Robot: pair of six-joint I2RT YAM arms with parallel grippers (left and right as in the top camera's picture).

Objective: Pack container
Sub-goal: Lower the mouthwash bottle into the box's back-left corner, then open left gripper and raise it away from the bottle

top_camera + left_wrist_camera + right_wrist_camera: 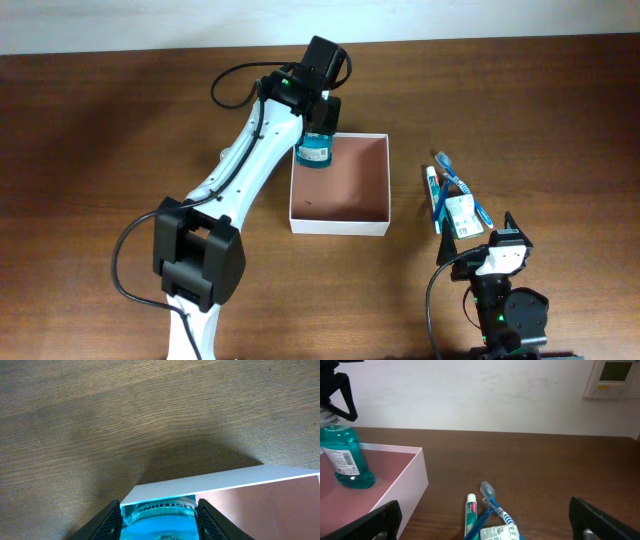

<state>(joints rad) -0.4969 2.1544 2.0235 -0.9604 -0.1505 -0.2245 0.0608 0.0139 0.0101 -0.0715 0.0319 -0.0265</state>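
Overhead: container (338,226) mid-counter (120,120), teal bottle (316,152) in its far-left corner under left hand (159,515). Left wrist view: fingers (111,522) flank bottle close on both sides; pinching or just clear, cannot tell. Right hand (490,520) spread wide, empty, near toothpaste (471,515) and toothbrush (490,497). Risk: lifting with a pad dragging tips bottle; finger snagging wall shifts container. Right wrist view alone shows bottle upright on container floor; left wrist view shows only bottle top and white rim.

Toothpaste (433,192) and toothbrush (462,185) on table (100,150)
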